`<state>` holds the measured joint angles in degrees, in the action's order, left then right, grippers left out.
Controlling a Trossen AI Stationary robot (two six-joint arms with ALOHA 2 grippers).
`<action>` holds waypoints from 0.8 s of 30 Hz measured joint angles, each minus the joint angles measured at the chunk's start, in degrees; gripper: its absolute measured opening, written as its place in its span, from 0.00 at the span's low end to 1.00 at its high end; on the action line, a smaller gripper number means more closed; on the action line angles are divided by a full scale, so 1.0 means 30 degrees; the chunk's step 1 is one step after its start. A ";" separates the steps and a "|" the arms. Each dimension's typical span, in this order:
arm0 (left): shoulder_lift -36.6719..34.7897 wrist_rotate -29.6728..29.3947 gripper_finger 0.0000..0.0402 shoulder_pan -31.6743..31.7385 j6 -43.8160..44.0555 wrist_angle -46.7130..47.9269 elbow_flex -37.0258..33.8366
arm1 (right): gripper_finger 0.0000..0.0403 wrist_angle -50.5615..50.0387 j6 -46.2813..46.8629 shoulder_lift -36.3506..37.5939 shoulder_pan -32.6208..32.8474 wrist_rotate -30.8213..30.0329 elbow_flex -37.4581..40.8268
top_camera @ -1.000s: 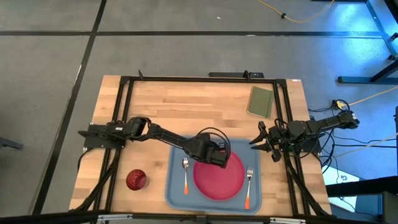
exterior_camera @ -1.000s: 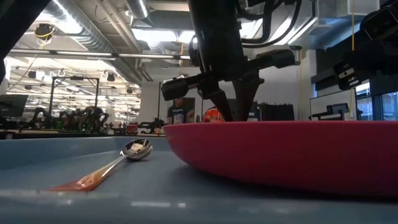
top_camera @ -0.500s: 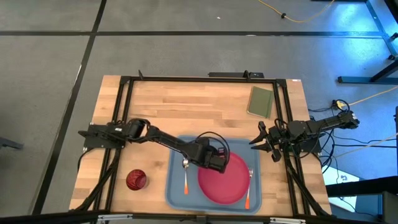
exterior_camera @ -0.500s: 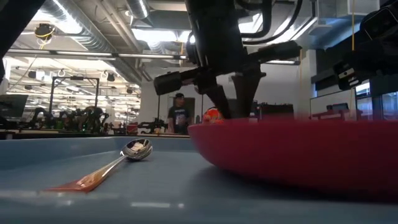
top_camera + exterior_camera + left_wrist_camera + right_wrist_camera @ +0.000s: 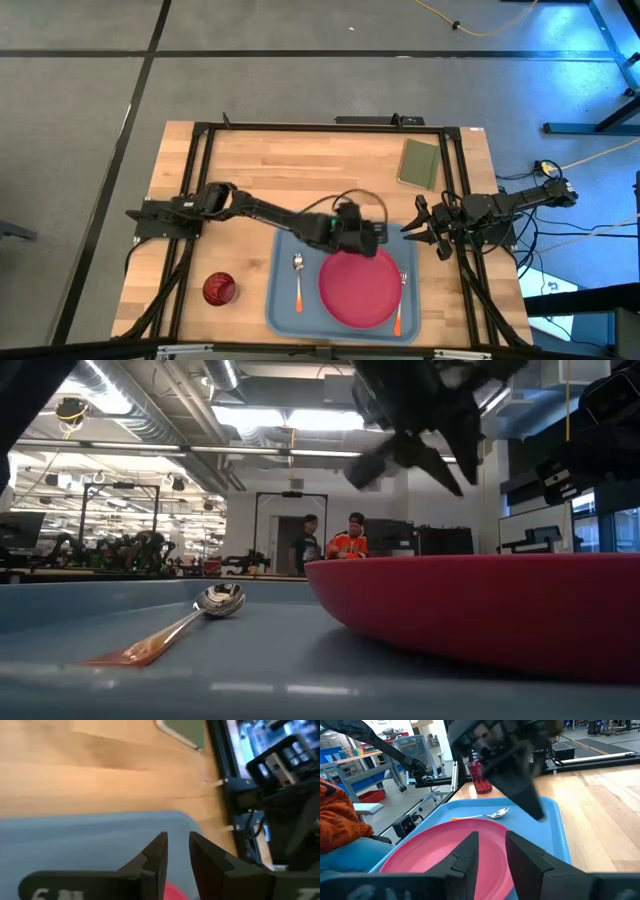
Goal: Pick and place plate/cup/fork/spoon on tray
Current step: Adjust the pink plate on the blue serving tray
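High view shows the plate (image 5: 357, 288), spoon (image 5: 298, 276) and fork (image 5: 399, 300) lying on the tray (image 5: 281, 310), with the cup (image 5: 218, 289) left on the table. Our left gripper (image 5: 378, 232) hovers empty, fingers slightly parted, so we go back down to the plate's far edge.

Pink-red plate (image 5: 359, 288), light blue tray (image 5: 283, 303), dark red cup (image 5: 218, 289)

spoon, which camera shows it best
The low view: the spoon lies close and sharp, its bowl and orange handle on the blue tray. The high view shows it small, left of the plate. The right wrist view shows it far off. The left wrist view misses it.
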<state>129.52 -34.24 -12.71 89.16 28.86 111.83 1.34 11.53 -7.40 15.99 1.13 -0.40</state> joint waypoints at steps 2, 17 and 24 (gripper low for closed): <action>0.0168 0.0610 0.18 0.0306 -0.0412 -0.0076 -0.0089 | 0.25 0.0000 0.0000 0.0000 0.0000 0.0000 0.0000; 0.1003 0.1388 0.18 0.0241 0.1753 -0.0091 -0.0017 | 0.25 0.0000 0.0000 0.0007 -0.0007 0.0000 0.0006; 0.1030 0.0493 0.18 -0.0520 0.1396 -0.1342 0.0416 | 0.25 0.0000 0.0000 0.0015 -0.0007 0.0000 0.0003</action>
<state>132.61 -32.77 -14.27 93.35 24.83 113.08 1.34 11.53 -7.35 15.97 1.13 -0.39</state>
